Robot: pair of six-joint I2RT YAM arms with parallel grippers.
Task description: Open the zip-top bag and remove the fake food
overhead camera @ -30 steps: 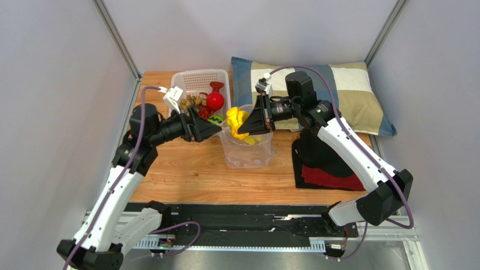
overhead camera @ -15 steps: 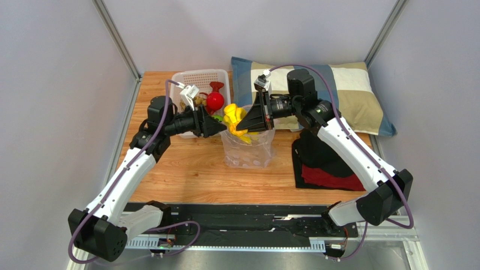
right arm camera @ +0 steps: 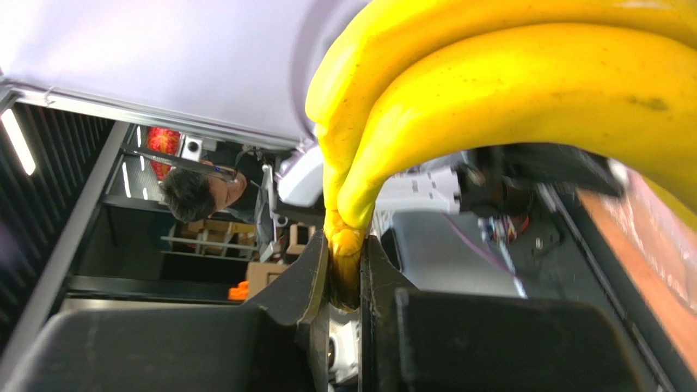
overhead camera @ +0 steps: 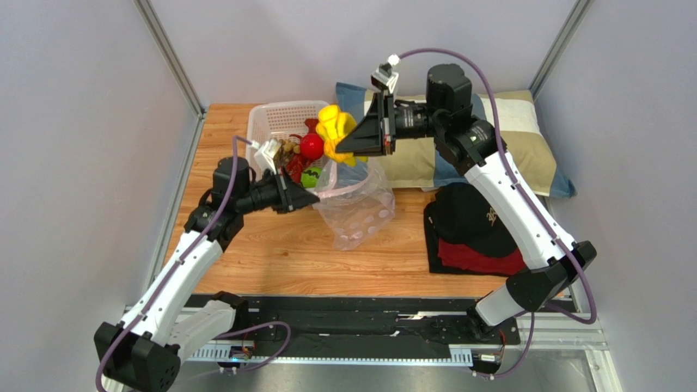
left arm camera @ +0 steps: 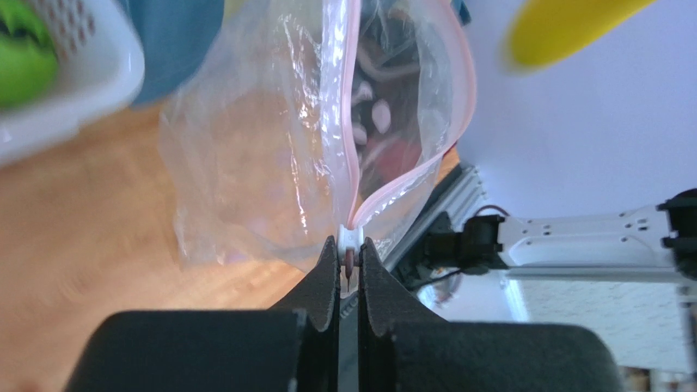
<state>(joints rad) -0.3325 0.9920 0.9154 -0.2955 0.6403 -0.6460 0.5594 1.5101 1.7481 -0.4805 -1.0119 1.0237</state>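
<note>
Since the earlier frame our right arm has risen and swung toward the far side, lifting the banana bunch (overhead camera: 332, 128) clear of the zip-top bag (overhead camera: 358, 211). The bag has slumped toward the right on the table (overhead camera: 262, 253), and our left arm has come down a little.

The right tool (overhead camera: 347, 142) is clamped on the bunch's stem, in the air by the right edge of the white basket (overhead camera: 270, 119). A red fruit (overhead camera: 310, 146) and a green ball (overhead camera: 310, 175) already lie in the basket. The left tool (overhead camera: 308, 198) is pinched on the bag's rim.

To do this step well, we judge the bunch should travel left until it is over the basket, then come down low before release, since a stem grip lets it swing.

The left wrist view shows what the top view cannot: the pinkish zip strip (left arm camera: 353, 122) is parted, with its end nipped between the closed fingers. The right wrist view shows the stem held between narrow jaws. Nothing remains inside the bag, as far as we can tell.
</note>
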